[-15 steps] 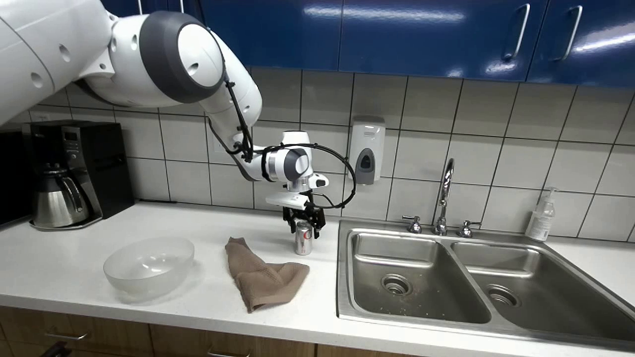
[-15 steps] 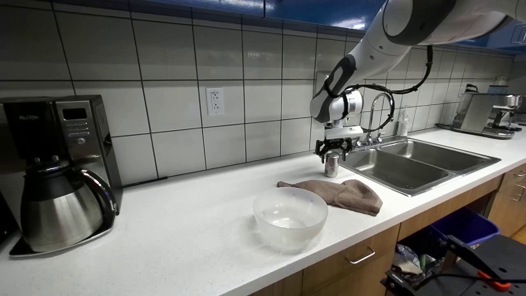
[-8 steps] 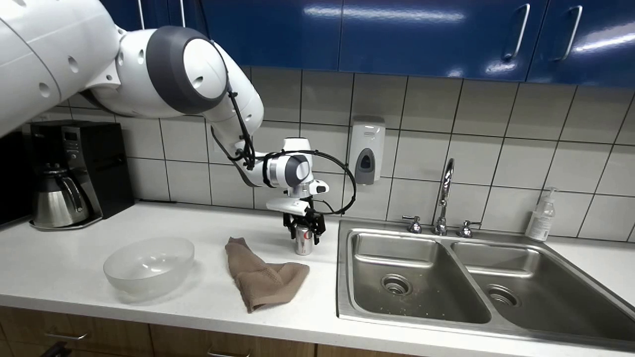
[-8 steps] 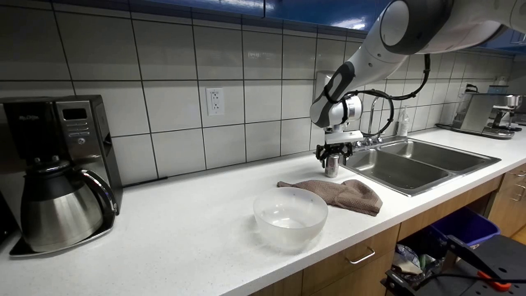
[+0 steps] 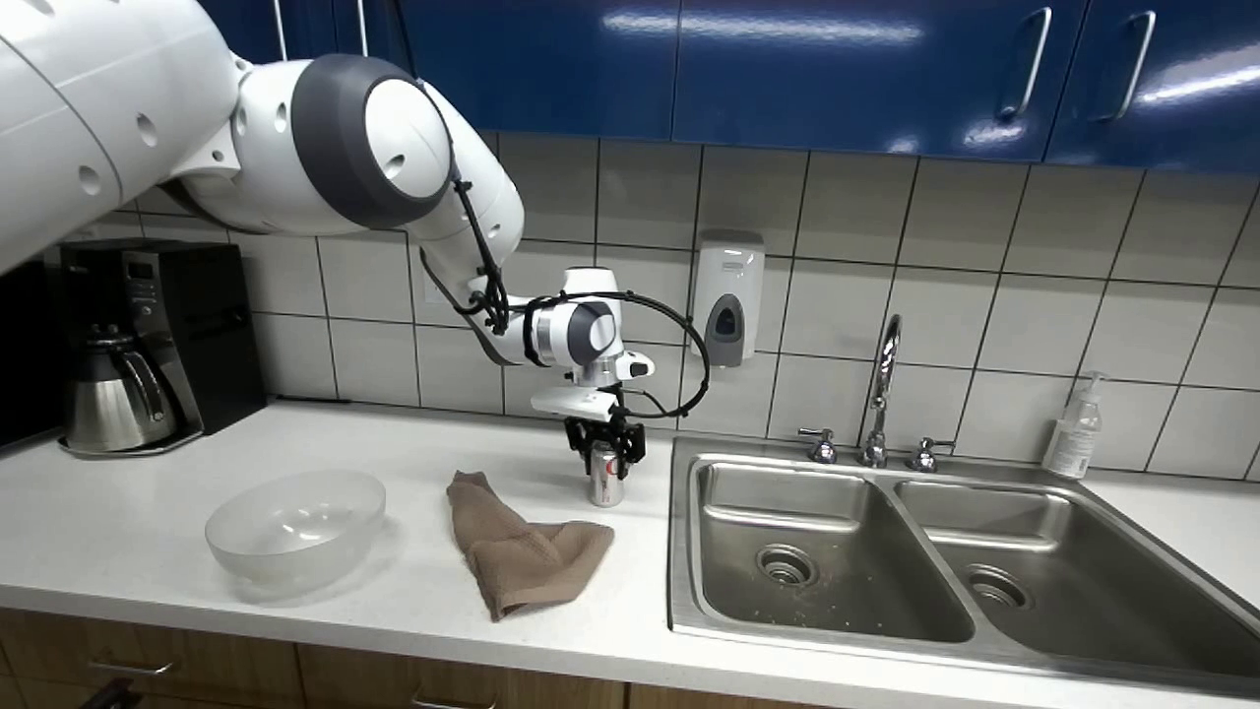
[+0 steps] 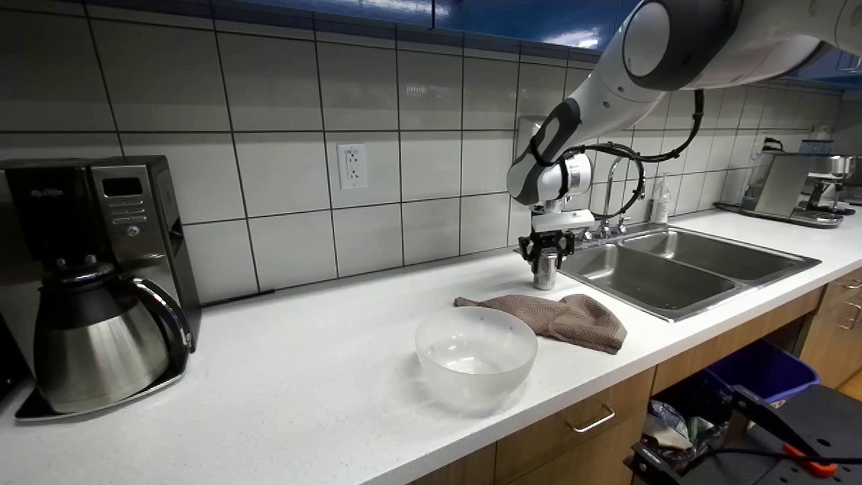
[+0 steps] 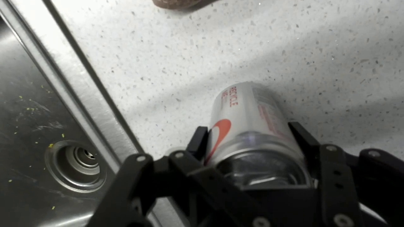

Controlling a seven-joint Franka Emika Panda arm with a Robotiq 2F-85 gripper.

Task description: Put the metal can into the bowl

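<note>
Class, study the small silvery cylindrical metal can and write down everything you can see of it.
The small silvery cylindrical metal can has red lettering, including "RECYCLE", a curved red mark, and a shiny, recessed, rimmed top partly hidden by the black mechanical gripper. It stands roughly upright on the white speckled countertop, beside the double-basin stainless-steel sink and apart from the crumpled brown cloth. The gripper's fingers lie against its two sides.
</note>
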